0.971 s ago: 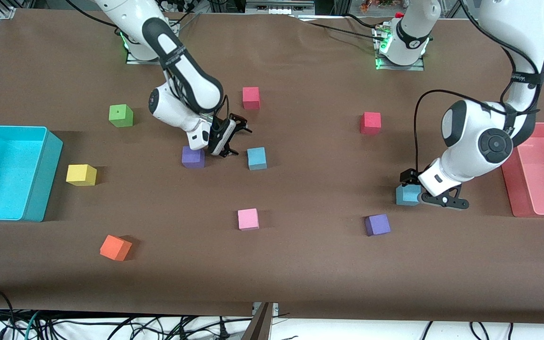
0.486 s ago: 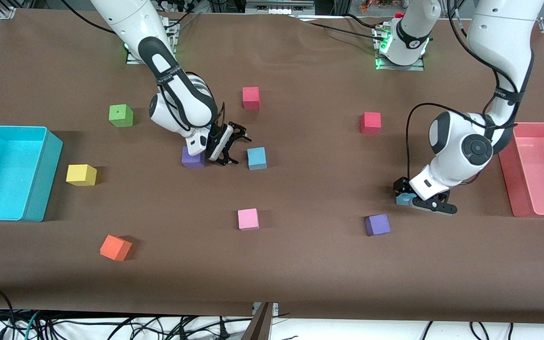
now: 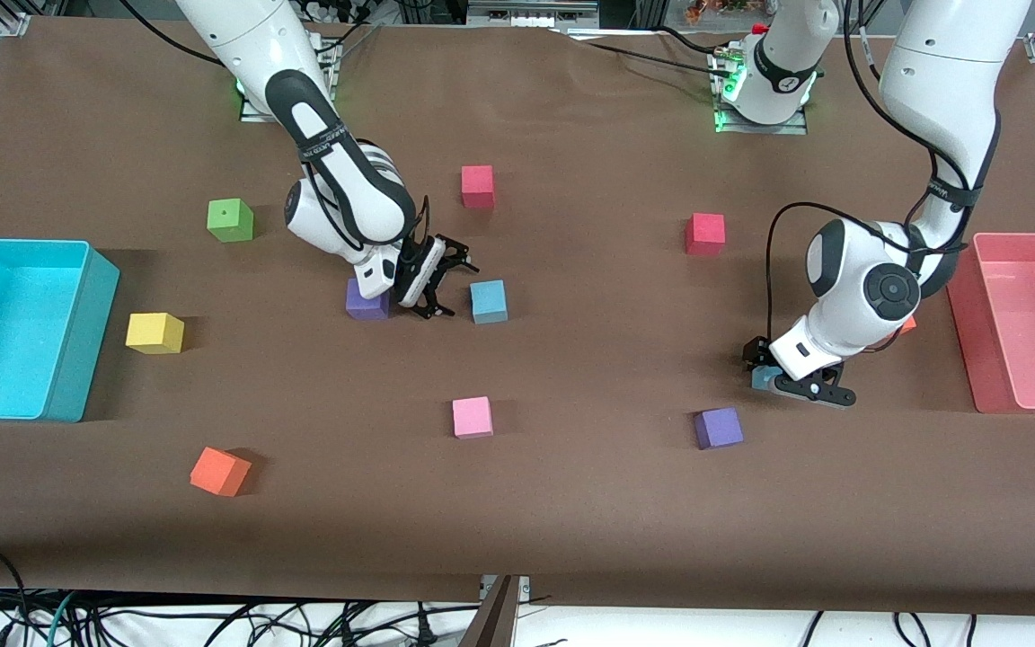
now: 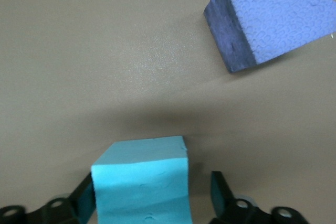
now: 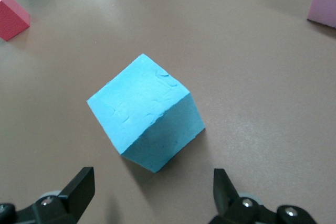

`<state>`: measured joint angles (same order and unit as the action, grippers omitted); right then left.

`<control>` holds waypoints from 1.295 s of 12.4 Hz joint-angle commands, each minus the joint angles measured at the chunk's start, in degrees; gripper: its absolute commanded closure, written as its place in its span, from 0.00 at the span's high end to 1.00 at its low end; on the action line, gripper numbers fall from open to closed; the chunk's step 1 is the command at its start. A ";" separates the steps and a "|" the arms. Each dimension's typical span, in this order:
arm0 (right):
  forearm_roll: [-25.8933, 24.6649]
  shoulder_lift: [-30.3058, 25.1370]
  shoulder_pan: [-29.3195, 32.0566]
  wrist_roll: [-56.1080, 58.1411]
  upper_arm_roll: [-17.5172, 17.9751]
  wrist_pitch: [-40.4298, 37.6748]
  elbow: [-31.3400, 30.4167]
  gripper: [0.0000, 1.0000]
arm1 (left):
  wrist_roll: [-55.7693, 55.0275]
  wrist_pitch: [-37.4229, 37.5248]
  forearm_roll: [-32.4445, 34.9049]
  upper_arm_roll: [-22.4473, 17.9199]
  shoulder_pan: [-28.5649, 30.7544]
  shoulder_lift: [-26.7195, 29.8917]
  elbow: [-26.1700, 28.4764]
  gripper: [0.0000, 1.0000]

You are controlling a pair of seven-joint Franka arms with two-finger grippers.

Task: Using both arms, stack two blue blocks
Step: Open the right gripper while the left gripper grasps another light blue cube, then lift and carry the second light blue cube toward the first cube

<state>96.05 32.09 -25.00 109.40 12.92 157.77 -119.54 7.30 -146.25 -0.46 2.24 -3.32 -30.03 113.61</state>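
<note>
Blue blocks first: our left hand (image 3: 788, 380) straddles one (image 4: 140, 182), fingers apart, while our right hand (image 3: 436, 280) hangs wide open, empty, beside the other (image 3: 488, 301).

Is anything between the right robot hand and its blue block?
No. In the right wrist view only bare brown table lies between the open right gripper and the blue block.

In the front view the left gripper (image 3: 796, 382) covers most of 1 blue block (image 3: 761, 377), leaving a sliver of cyan. Beside the left arm's elbow, a small orange thing (image 3: 907, 324) peeks out, too hidden to identify. The left wrist view cuts off that block's (image 4: 140, 182) base and the purple cube's (image 4: 273, 17) corner.
</note>
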 commanded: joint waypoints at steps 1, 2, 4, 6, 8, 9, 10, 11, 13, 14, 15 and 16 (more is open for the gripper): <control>1.69 0.61 -0.66 3.09 -0.44 -0.09 1.06 1.00 | 2.01 0.08 -1.21 -0.39 -0.28 1.02 0.91 0.08; 1.69 0.61 -0.66 3.88 -0.35 -0.09 1.06 1.00 | 2.01 0.87 -1.21 -0.39 -0.28 1.72 0.91 0.00; 1.69 0.61 -0.66 5.56 -0.44 -0.18 1.06 1.00 | 1.40 6.20 -1.21 -0.22 -0.28 5.48 -0.13 0.00; 1.69 0.52 -0.66 5.74 -0.44 -0.35 1.33 1.00 | -1.31 13.58 -1.21 0.66 -2.11 8.30 -3.29 0.00; 2.12 0.52 -0.66 5.74 -0.44 -0.44 2.03 1.00 | -9.46 20.79 -1.21 4.25 -3.00 8.84 -8.64 0.00; 2.04 0.61 -0.66 5.74 -0.44 -0.44 2.03 1.00 | -14.20 23.26 -1.82 4.96 -4.48 8.67 -11.19 0.00; 2.04 0.52 -0.66 5.83 -0.44 -0.44 2.03 1.00 | -17.82 24.16 -4.53 4.97 -7.20 8.23 -13.56 0.00; 2.04 0.52 -0.66 6.26 -0.35 -0.70 1.94 1.00 | -21.16 24.25 -7.51 4.97 -9.66 7.36 -15.24 0.00; 2.13 0.78 -0.66 7.05 -0.44 -3.15 1.94 1.00 | -29.58 24.25 -9.12 4.97 -14.84 4.99 -18.58 0.00; 2.13 0.70 -0.66 7.06 -0.44 -3.86 1.94 1.00 | -33.98 24.25 -8.69 4.88 -17.74 3.58 -20.69 0.00; 2.21 0.70 -0.57 7.49 -0.44 -3.96 1.94 1.00 | -37.94 24.25 -8.60 4.79 -21.16 2.09 -22.97 0.00; 2.21 0.70 -0.57 7.76 -0.61 -3.96 1.86 1.00 | -41.72 24.25 -8.34 4.53 -24.16 0.34 -25.43 0.00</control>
<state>96.58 32.24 -25.14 115.00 12.91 154.58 -118.37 -28.53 -123.33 -8.17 8.00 -22.43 -25.26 94.88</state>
